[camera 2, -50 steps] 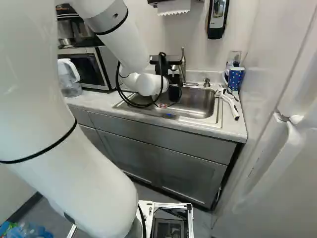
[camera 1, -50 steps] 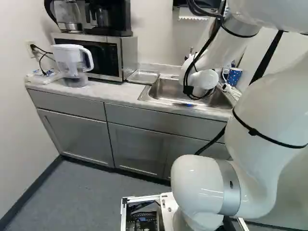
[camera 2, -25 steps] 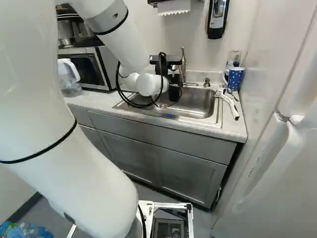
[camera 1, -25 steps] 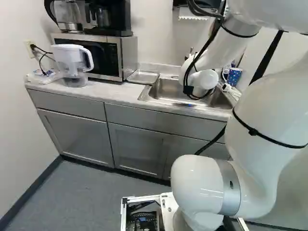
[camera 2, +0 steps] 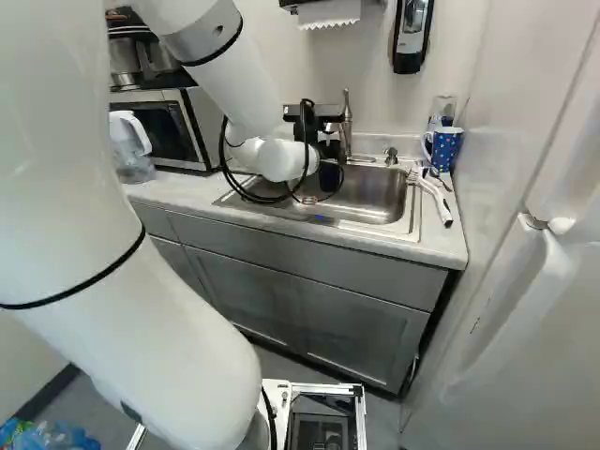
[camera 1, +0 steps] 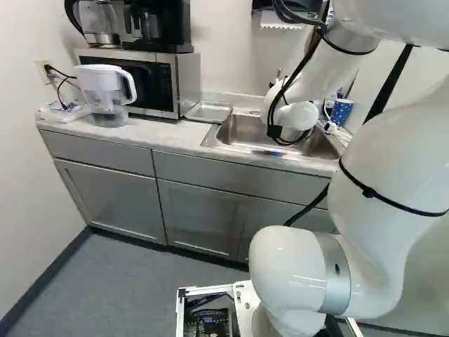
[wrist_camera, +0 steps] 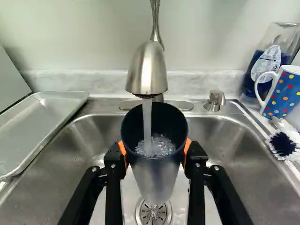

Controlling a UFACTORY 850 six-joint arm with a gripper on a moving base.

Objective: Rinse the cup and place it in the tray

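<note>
Gripper (wrist_camera: 155,151) part open, clamping cup (wrist_camera: 154,180) from both sides — mouth up under tap (wrist_camera: 147,70), likely so stream (wrist_camera: 147,119) fills it for rinse. Drain (wrist_camera: 153,213) below gripper, handy for emptying. Tray (camera 1: 208,112) left of gripper in left base view.

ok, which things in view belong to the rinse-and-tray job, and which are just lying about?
Job:
- dark cup, held in gripper
- running faucet
- sink
- metal tray

Lying about:
- dotted mug
- scrub brush
- blue-liquid bottle
- water pitcher
</note>
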